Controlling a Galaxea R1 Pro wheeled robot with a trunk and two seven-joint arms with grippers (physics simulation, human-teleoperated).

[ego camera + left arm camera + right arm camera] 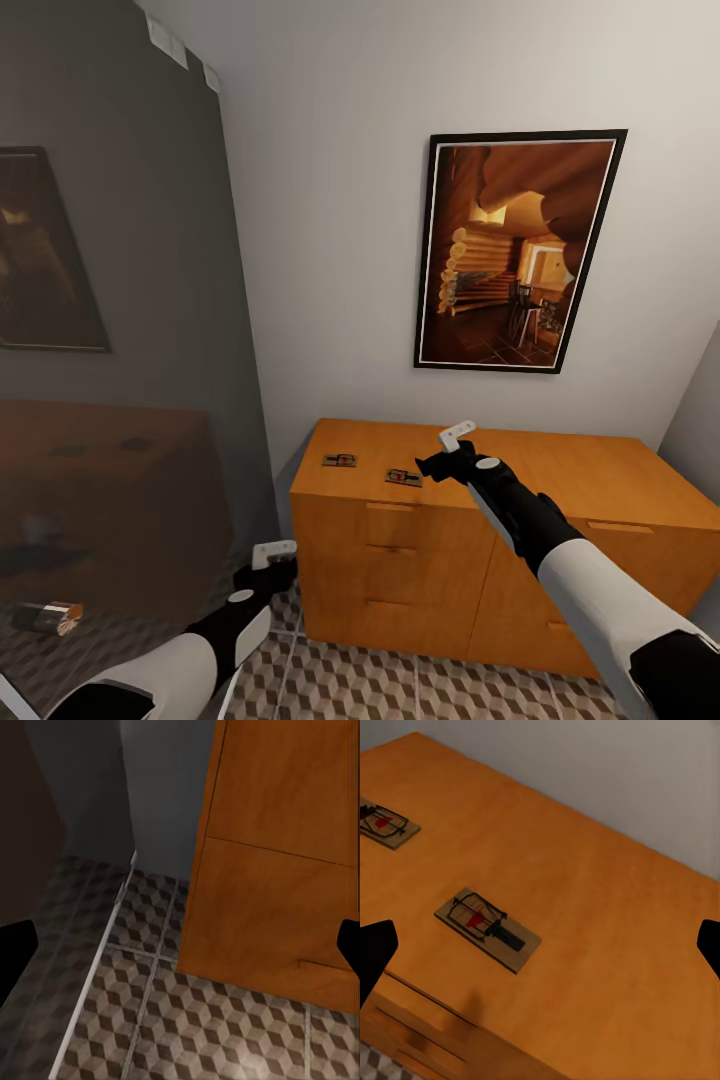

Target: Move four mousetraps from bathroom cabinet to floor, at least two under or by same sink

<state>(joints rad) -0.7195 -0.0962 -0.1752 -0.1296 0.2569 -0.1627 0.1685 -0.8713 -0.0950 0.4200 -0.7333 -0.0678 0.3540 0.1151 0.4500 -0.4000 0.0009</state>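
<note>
Two mousetraps lie apart on the cabinet (560,470) top: the nearer mousetrap (487,928) just below the right hand (447,452), the far mousetrap (384,823) toward the wall-side edge. Right hand spread. Left hand (268,560), spread, hangs low over patterned bathroom floor (225,1035) beside the cabinet.

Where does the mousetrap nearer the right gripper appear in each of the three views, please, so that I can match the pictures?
Head view: the nearer mousetrap lies on the cabinet top near its front edge, just left of the right gripper.
Right wrist view: the same trap sits left of centre, with the second mousetrap at the picture's left edge.
Left wrist view: it is not in this picture.
Shared landmark: the orange-brown cabinet.
</note>
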